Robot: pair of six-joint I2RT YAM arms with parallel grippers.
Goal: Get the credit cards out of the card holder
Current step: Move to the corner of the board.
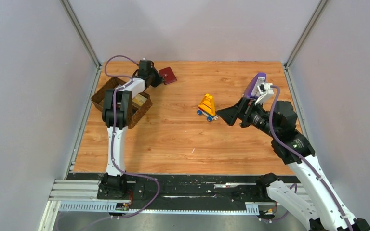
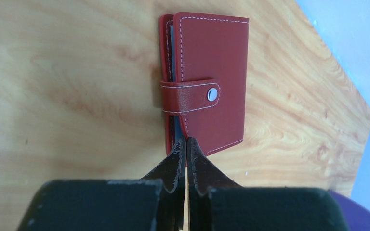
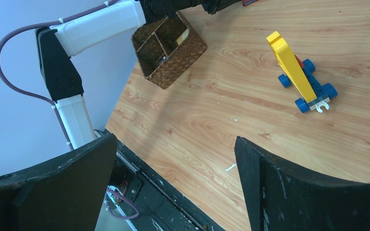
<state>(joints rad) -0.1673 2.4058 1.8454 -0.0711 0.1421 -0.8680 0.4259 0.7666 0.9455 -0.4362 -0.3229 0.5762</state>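
Just one card holder (image 2: 212,62) is snapped closed, held by its edge in the tips of the pinched-together left gripper (image 2: 187,147), and the right gripper (image 3: 174,144) gapes wide.

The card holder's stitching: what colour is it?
White, running along the edges of the dark red card holder; the left wrist view shows it best.

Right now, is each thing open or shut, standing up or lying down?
card holder: closed, snap fastened, held by its edge in the left gripper.
left gripper: shut, tips gripping the card holder's near edge.
right gripper: open, empty.
toy car: standing on its wheels.
basket: upright, something inside.
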